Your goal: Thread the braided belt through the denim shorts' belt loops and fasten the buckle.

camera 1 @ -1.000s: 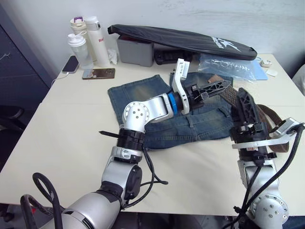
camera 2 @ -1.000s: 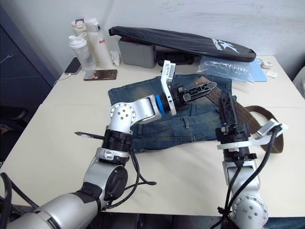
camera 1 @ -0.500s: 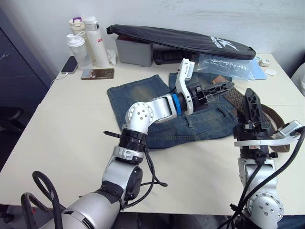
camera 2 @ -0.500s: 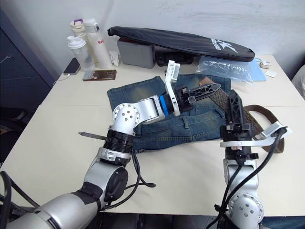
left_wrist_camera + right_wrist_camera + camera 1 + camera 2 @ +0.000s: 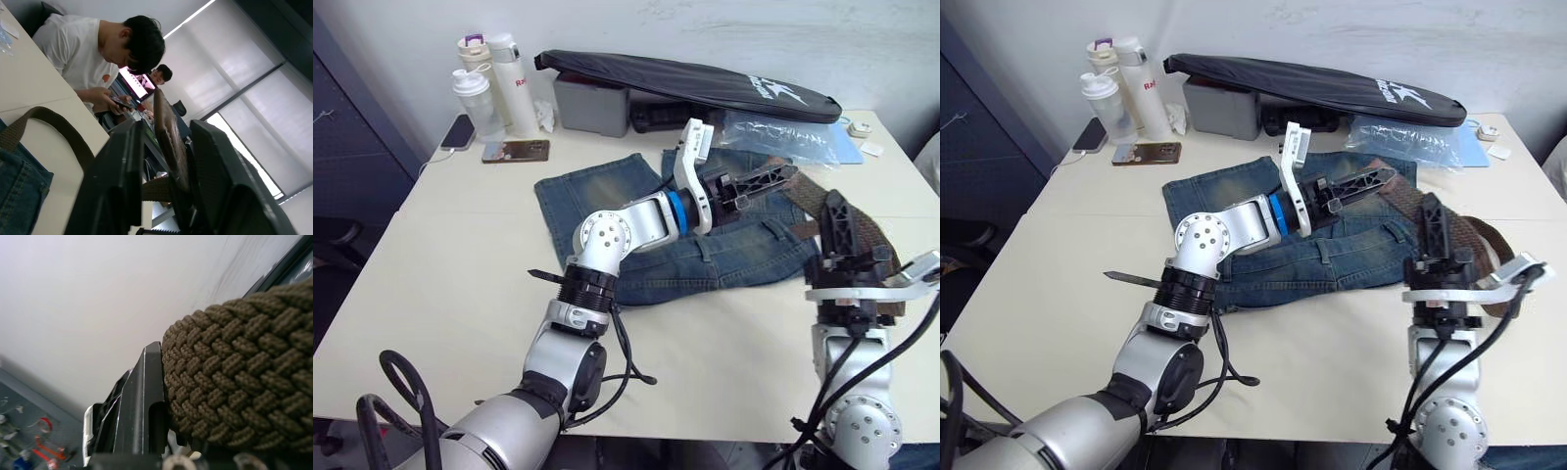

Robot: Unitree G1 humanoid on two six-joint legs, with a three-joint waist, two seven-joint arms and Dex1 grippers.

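Right hand clamped on braided belt (image 5: 168, 132), belt looping past denim shorts (image 5: 19, 178), two people behind

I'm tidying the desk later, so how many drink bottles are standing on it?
3, clustered at the table's far left corner: a clear shaker bottle in front, a white bottle beside it, and another bottle behind. Others may be hidden.

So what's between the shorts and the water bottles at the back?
In the left eye view, mostly bare table. A phone lies flat between the denim shorts and the bottles, just in front of the bottles.
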